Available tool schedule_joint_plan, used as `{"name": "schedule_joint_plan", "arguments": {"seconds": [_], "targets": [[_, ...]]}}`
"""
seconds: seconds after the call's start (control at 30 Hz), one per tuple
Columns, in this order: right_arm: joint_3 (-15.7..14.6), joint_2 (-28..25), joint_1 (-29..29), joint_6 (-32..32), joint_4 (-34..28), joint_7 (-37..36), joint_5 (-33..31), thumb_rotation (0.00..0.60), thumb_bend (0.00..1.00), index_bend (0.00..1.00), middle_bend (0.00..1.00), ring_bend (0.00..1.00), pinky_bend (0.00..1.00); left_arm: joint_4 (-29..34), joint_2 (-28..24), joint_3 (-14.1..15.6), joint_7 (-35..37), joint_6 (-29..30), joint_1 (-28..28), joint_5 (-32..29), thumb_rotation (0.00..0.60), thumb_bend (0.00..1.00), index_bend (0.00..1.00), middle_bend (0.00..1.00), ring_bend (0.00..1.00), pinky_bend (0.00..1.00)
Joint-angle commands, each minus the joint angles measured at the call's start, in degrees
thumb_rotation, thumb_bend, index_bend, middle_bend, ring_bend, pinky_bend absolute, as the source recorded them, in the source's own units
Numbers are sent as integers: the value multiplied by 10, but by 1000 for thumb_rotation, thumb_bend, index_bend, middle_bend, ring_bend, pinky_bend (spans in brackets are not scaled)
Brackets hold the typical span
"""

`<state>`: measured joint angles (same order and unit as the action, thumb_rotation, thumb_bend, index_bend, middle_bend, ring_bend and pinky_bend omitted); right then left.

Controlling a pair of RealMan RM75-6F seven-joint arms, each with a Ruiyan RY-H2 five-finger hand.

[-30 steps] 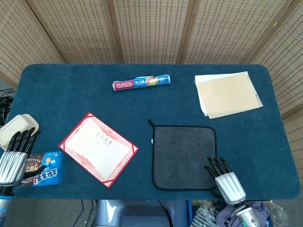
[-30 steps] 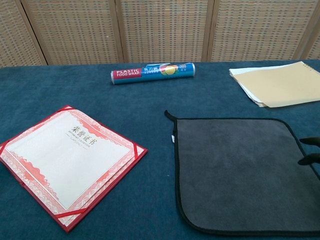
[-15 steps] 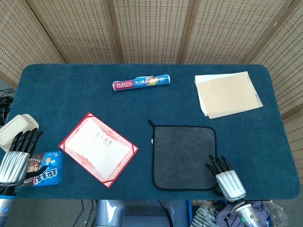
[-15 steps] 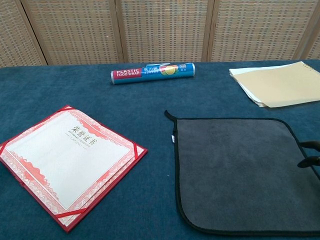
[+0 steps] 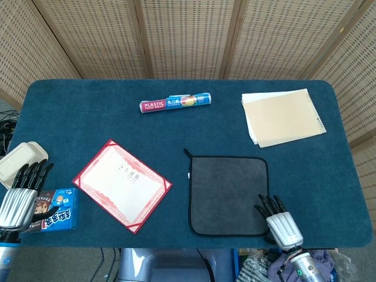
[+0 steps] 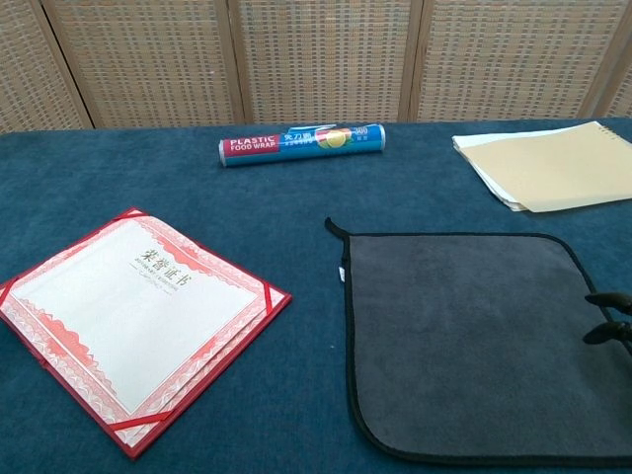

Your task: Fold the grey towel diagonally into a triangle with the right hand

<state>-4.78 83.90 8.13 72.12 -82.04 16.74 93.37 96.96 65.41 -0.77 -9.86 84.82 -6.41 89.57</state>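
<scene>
Hovering at the near right corner of the towel (image 5: 228,195), the right hand (image 5: 280,222) is showing spread fingers and gripping nothing; its fingertips (image 6: 604,317) are just reaching over the towel's right hem, though whether they are touching the cloth is not clear. The towel is lying flat and unfolded on the bench (image 5: 70,111), a square with its hanging loop at the far left corner, so the diagonal for the fold is running from the corner under the hand toward that loop. The right hand is by far the nearer of the 2: the left hand (image 5: 20,192) is sitting well apart at the bench's left edge, fingers extended and empty, beside a blue packet (image 5: 54,210). Judging from this, the fold has not begun, and the coming move is calling for pinching the near right corner and carrying it away and leftward across the cloth.
</scene>
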Motion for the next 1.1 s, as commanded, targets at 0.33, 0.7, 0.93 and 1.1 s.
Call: {"name": "schedule_joint_plan", "arguments": {"seconds": [0.33, 0.7, 0.93, 1.1], "targets": [[1, 6, 4, 0, 8, -8, -4, 600, 36, 176, 0, 0, 0, -2, 1, 0, 0, 0, 0, 1, 600, 118, 0, 0, 0, 0], [1, 12, 8, -6, 11, -2, -10, 600, 36, 176, 0, 0, 0, -2, 1, 1, 1, 0, 0, 1, 600, 117, 0, 0, 0, 0], [5, 19, 13, -2, 14, -6, -8, 600, 46, 177, 0, 0, 0, -2, 1, 1, 1, 1, 0, 1, 600, 118, 0, 0, 0, 0], [6, 23, 13, 8, 18, -15, -4, 600, 154, 176, 0, 0, 0, -1, 1, 2, 1, 1, 0, 3, 600, 117, 0, 0, 0, 0]]}}
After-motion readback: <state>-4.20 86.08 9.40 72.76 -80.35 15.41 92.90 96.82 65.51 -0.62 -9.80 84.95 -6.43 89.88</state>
